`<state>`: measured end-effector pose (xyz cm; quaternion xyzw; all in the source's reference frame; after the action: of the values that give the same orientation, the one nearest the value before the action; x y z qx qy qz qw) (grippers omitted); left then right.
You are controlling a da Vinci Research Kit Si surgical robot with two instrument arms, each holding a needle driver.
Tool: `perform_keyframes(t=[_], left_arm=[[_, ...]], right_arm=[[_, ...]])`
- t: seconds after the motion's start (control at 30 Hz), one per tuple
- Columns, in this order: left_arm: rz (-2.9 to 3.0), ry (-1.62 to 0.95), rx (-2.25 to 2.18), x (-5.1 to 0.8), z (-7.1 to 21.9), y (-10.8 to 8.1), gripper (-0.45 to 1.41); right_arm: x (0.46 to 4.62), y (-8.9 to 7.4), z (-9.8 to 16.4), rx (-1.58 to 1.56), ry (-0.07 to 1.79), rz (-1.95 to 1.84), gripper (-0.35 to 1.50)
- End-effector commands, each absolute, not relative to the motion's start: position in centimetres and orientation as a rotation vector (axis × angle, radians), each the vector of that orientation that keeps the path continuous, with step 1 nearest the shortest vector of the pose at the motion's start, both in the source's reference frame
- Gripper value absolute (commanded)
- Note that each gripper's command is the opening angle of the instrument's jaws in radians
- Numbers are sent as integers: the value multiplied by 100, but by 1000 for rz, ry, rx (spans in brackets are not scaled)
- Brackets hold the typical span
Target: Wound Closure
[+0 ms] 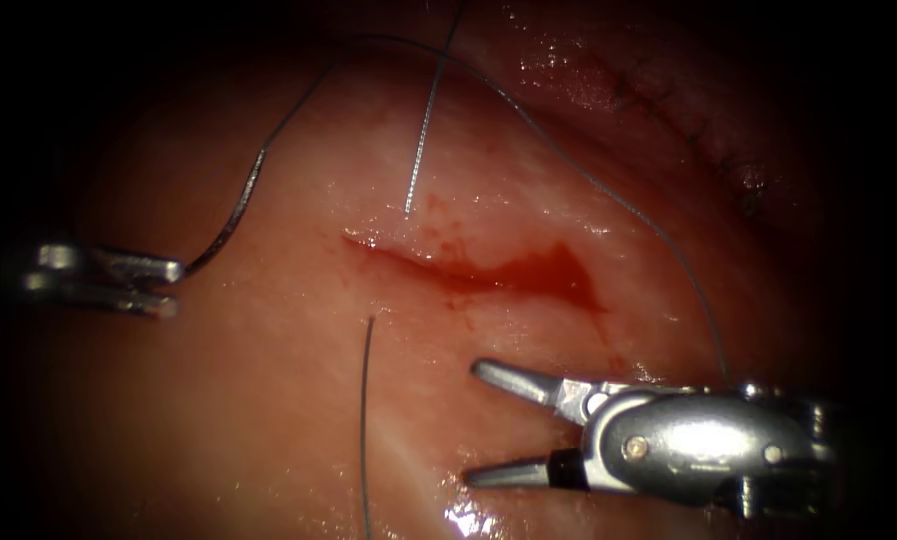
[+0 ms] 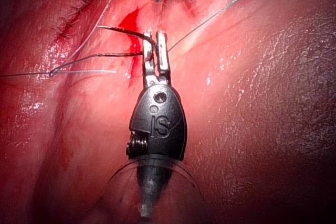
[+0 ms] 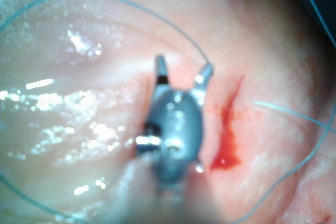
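Note:
The tissue (image 1: 268, 420) has a short cut (image 1: 488, 272) with red fluid (image 1: 553, 272) pooled at its right end. My left tool (image 1: 173, 286) is well left of the cut, its jaws shut on the curved needle (image 1: 230, 215). The needle is held clear of the tissue, and the left wrist view shows the left tool (image 2: 156, 40) gripping the needle (image 2: 123, 31) partway along its curve. Thread (image 1: 588, 175) runs from the needle in a wide arc and passes behind my right tool (image 1: 476, 423). That tool stands open below the cut and holds nothing; the right wrist view shows the right tool (image 3: 184, 69) the same way.
One thread strand (image 1: 423, 130) meets the tissue just above the cut's left end. A second strand (image 1: 365, 430) meets it just below and runs toward the near edge. An older stitched line (image 1: 683, 115) lies at the far right.

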<state>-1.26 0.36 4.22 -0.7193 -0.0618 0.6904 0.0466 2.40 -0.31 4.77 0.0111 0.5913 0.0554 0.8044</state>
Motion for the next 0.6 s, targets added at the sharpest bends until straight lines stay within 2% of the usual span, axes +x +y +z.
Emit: perform_keyframes(t=[0.03, 0.2, 0.4, 0.6], left_arm=[[2104, -193, -2195, -130, 429, 31, -45], [2104, -193, -2195, -131, 429, 31, -45], [2104, -192, -2195, -130, 429, 30, -45], [2104, -191, -2194, -131, 429, 30, -45]], right_arm=[[247, -28, 491, 18, 1261, 122, 145], [268, -14, 515, -4, 1243, 147, 145], [329, -19, 550, 31, 1268, 97, 136], [346, -28, 565, 31, 1224, 38, 131]])
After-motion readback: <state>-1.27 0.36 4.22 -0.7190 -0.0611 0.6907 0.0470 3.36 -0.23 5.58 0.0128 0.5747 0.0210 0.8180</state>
